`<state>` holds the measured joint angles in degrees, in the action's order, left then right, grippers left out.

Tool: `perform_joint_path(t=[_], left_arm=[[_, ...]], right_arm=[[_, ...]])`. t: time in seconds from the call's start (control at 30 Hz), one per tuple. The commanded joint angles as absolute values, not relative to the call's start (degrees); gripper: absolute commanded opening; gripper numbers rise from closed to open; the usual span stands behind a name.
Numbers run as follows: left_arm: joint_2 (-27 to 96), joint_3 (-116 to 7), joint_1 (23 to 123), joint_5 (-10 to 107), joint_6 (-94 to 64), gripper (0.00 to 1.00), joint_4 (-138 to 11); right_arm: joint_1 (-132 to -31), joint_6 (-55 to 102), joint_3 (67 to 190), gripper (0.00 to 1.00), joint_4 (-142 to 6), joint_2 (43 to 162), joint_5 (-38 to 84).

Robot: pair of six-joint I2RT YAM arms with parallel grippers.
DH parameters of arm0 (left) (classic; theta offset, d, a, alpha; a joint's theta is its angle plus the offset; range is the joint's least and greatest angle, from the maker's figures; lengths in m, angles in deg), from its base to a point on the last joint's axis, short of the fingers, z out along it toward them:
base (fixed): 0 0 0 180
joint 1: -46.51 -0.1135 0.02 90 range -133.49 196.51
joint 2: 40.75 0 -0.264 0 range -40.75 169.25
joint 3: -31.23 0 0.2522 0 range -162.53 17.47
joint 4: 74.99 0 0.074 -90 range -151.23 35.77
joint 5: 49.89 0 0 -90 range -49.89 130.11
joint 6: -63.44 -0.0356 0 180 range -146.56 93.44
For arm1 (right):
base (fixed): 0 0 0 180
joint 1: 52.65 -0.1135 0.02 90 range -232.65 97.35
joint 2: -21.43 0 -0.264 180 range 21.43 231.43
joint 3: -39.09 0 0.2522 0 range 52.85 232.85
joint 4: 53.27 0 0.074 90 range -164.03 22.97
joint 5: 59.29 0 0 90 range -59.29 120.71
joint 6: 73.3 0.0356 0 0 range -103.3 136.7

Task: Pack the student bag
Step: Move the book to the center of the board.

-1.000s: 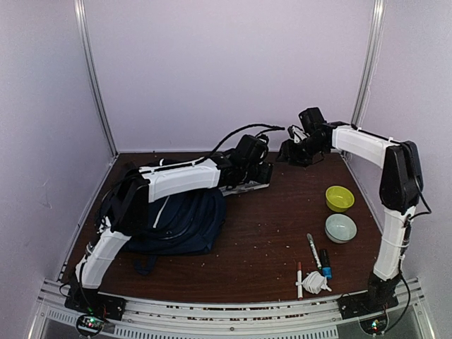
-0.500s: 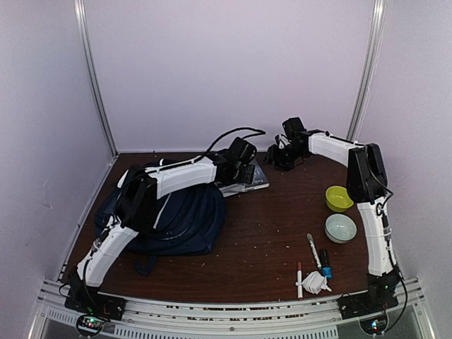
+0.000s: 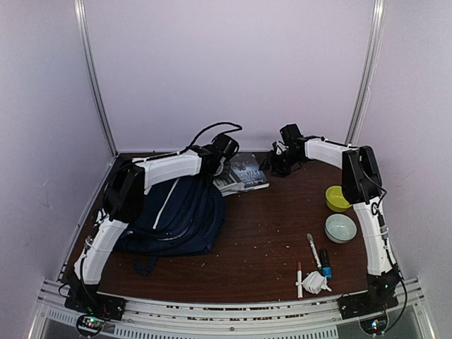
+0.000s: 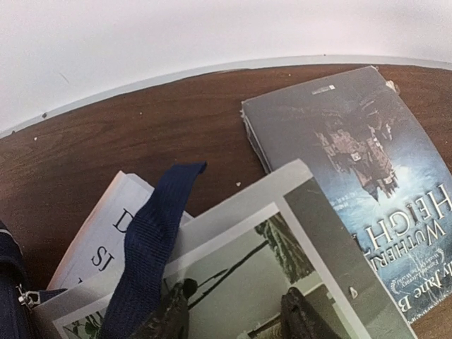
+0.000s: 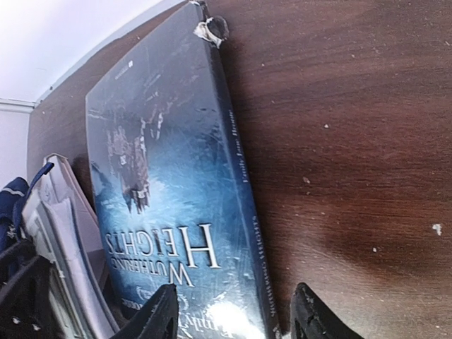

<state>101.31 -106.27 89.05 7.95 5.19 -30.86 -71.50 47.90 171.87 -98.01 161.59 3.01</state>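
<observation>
On the bench (image 3: 261, 236), nearest the front edge and well to the right of the student bag (image 3: 180, 215), lie a white marker (image 3: 299, 277), a crumpled white wad (image 3: 316, 282), a black marker with a blue cap (image 3: 325, 259) and a slim pen (image 3: 311, 246). Farther back on that same side, well apart from the bag, stand a grey bowl (image 3: 340, 227) and, behind it, a yellow-green bowl (image 3: 339, 198). The bag lies flat on the left part of the bench, navy with a thin white stripe.

Just beyond the bag's far right corner is a loose stack of books. A white one (image 4: 95, 244) is lowest and a grey one with a photo cover (image 4: 311, 233) lies across it. A blue paperback titled Wuthering Heights (image 5: 162, 176) is on the side away from the bag. A navy strap (image 4: 152, 240) lies over the white and grey books.

The left gripper (image 4: 233, 319) hangs over the grey cover, its fingers apart with nothing between them. The right gripper (image 5: 236, 319), on the side of the stack away from the bag, has its fingers apart astride the paperback's spine edge. Whether they touch the book I cannot tell.
</observation>
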Motion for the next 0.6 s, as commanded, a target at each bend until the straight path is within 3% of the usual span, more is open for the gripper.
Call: perform_joint_path(t=[0.0,0.17,0.33,0.57], left_arm=[[98.8,-103.5,90.5,8.5,0.2,0.49,-30.0],[89.9,-93.9,98.3,4.9,-11.0,0.59,-41.7],[81.8,-78.5,100.0,26.3,-6.1,0.62,-52.8],[92.9,-91.6,100.7,24.6,-3.4,0.70,-41.4]], right_arm=[[-73.0,43.8,173.8,0.56,-101.7,162.2,6.9],[-74.0,42.5,175.9,0.56,-106.9,162.7,9.2],[-74.1,43.2,174.5,0.57,-106.8,162.1,8.2],[-72.7,50.0,174.2,0.58,-101.0,163.4,3.4]])
